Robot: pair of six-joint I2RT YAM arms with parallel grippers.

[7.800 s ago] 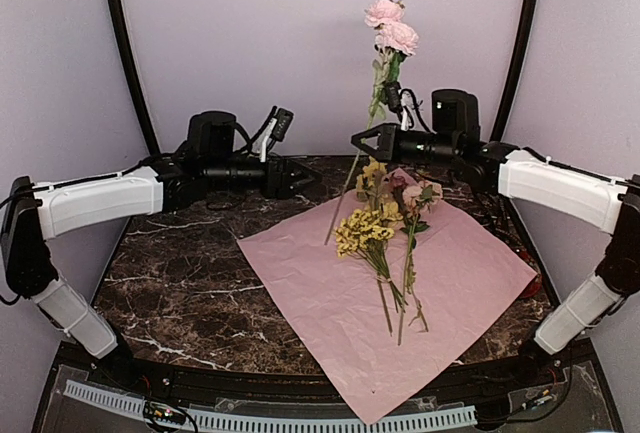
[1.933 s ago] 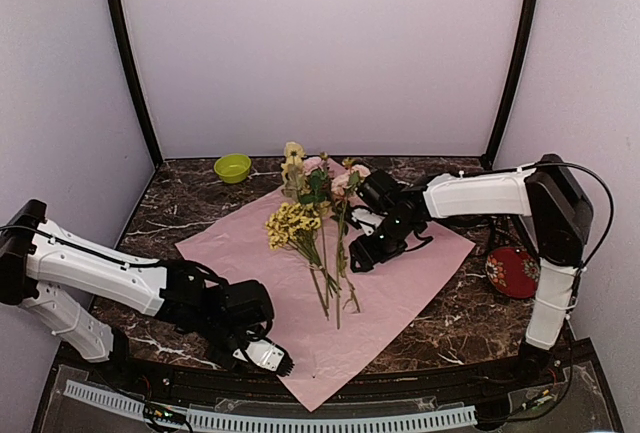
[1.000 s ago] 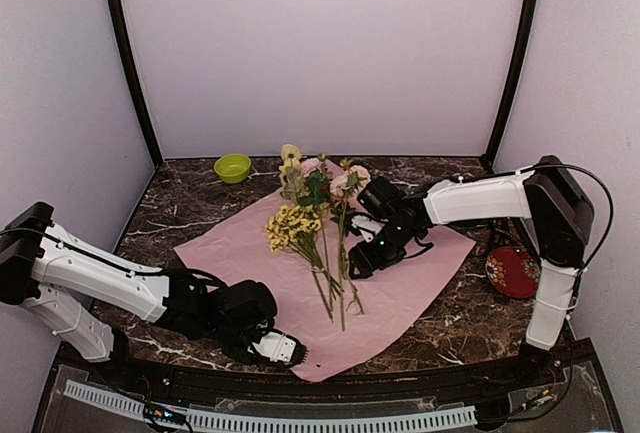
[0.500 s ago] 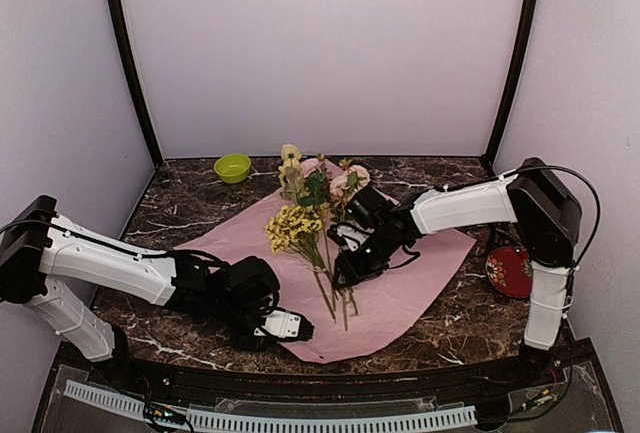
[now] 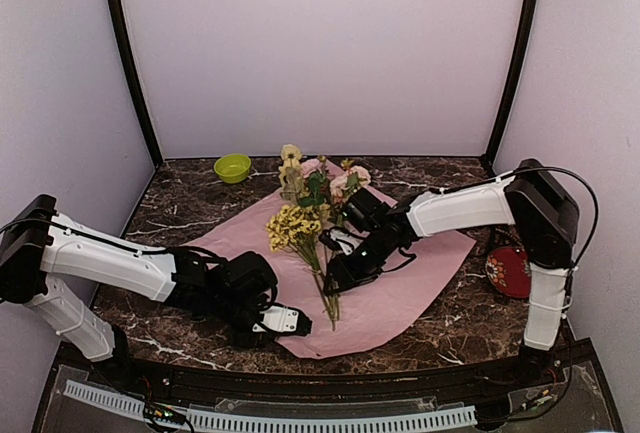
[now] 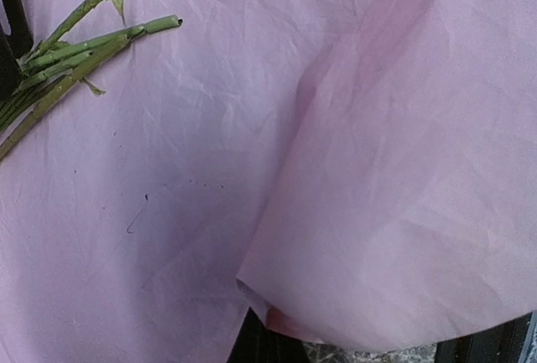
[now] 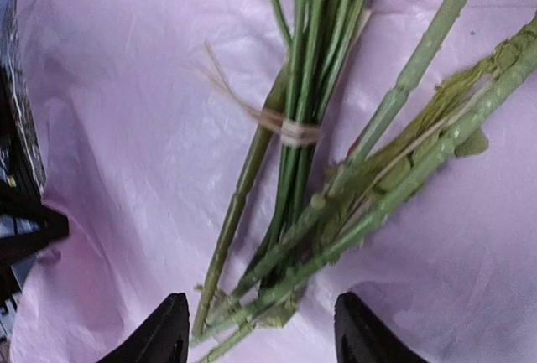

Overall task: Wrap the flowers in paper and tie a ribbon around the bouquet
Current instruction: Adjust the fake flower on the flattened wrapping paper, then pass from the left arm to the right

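**Flowers lie along the paper, heads far, cut ends near**

Flowers [image 5: 312, 215] rest on the paper [image 5: 430, 271], one pink sheet spread on the marble table [image 5: 180, 218]. Their long axis runs from the paper's far corner toward its near edge. The pink and yellow heads are at the far corner, and the cut ends point to the near edge and lean a little to the right.

In the right wrist view the stems [image 7: 302, 86] are one bunch of thin stalks bound by a pale tie [image 7: 294, 131], with a few thicker stalks beside it.

The right gripper [image 5: 333, 278] is over the cut ends near the paper's middle. Its two fingers [image 7: 172, 329] stand apart, and the stem ends lie between them without being squeezed.

The left gripper [image 5: 290, 323] is at the paper's near edge, closed on the sheet. Here the edge is lifted and folded back over the paper.

The paper's right half is bare. One green bowl [image 5: 233, 167] stands beyond the paper's far left edge, and one red disc [image 5: 511, 272] lies beyond its right corner. Both are apart from the sheet.
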